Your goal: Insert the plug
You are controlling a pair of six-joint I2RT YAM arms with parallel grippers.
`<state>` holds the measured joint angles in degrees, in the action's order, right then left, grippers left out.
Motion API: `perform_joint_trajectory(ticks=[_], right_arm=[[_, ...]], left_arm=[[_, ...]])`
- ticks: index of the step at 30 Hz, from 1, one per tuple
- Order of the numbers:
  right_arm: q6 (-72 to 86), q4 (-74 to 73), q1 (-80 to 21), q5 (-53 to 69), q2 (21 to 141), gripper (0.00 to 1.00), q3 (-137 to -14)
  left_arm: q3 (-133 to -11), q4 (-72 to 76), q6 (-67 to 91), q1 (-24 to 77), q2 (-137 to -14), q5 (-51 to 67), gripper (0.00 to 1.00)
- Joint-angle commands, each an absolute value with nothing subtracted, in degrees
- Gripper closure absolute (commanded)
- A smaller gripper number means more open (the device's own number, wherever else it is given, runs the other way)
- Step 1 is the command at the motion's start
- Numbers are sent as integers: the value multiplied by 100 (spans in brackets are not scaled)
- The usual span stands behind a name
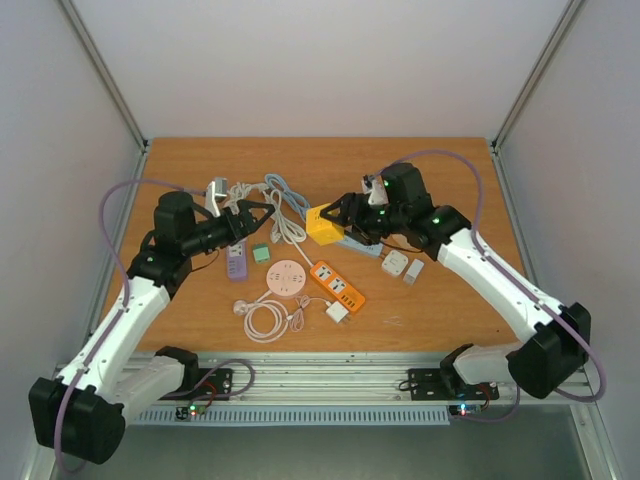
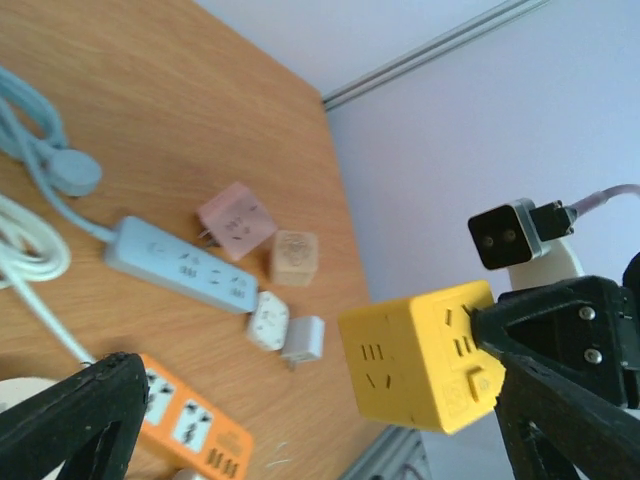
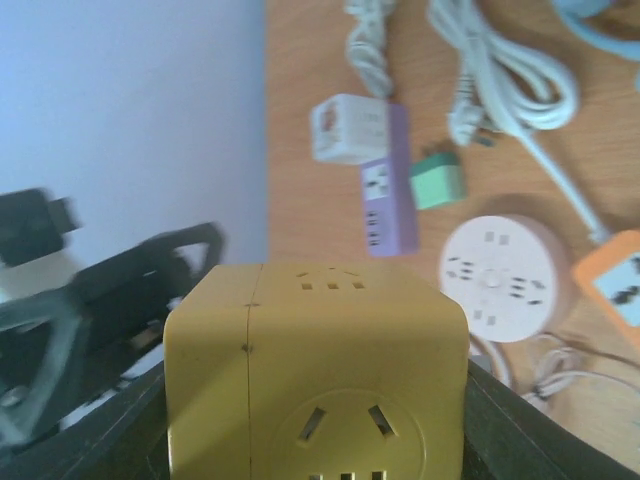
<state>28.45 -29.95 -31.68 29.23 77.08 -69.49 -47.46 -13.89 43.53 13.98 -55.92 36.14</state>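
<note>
The yellow cube socket (image 3: 315, 370) sits closest to your right wrist lens, filling the lower frame with a three-slot face turned toward you. Your right gripper (image 1: 338, 222) is clamped on it, one finger on each side, and holds it clear of the table (image 1: 430, 310), above the blue power strip (image 2: 180, 265).

Your right arm (image 1: 490, 280) rises from its base and slants inward. It bends at the wrist just right of the cube, with its gripper pointing at the cube from that side. Your left arm (image 1: 130, 310) mirrors it: the long link slants inward, and the wrist turns level toward the cube.

Your left gripper (image 1: 264, 211) stands apart from the cube on its left, fingers spread wide and holding nothing.

A white plug (image 3: 465, 128) lies on the table left of the cube, at the end of its looped cord. You cannot tell whether it is the plug meant for the cube.
</note>
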Motion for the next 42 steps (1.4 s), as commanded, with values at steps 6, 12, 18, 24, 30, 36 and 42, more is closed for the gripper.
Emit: perform_joint_trajectory(ticks=[6,12,18,24,30,36,42], right_arm=[[3907,-866,-3191,4063,7215,48,-6669],[4464,225,-3249,4425,7357,48,-6465],[4547,398,-3312,4431,7454,48,-6428],[4606,521,-3404,4439,7560,48,-6425],[4317,176,-3421,4369,7540,46,-6348],[2546,-1249,-3428,4022,7296,16,-6670],[-825,-2938,-3428,3893,7181,1,-7337]], left_arm=[[-3978,2000,7638,1869,-5557,3998,5],[-3837,2902,8455,2080,-5701,4031,4],[-3846,3713,8978,2304,-6088,4402,5],[-3841,3443,8960,2395,-6196,4423,16],[-3966,3085,8728,2399,-6198,4485,40],[-4090,2327,8163,2391,-6129,4559,53],[-4447,785,6936,2382,-6120,4778,54]])
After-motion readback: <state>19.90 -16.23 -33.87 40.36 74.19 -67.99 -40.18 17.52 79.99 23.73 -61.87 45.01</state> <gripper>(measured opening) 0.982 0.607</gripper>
